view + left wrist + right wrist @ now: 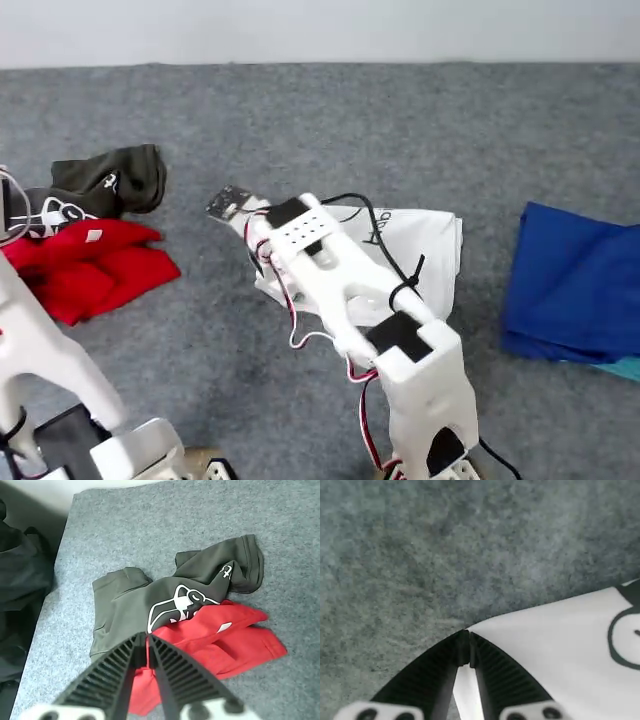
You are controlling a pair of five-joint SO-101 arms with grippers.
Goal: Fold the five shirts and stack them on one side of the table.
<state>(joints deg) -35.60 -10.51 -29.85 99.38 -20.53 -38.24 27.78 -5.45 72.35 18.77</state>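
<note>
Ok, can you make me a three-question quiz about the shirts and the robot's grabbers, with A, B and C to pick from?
1. Where does the blue shirt lie on the table?
A. at the right side
B. in the middle
C. at the left side

2. What colour is the shirt that the right gripper pinches?
A. red
B. white
C. blue

3. How is the left gripper?
A. wide open above bare table
B. shut above the red shirt
C. shut on a sock

Answers:
1 A: in the high view, the blue shirt sits near the right edge.
2 B: the jaws meet on a corner of the white shirt.
3 B: the jaws are closed with red cloth below them.
</note>
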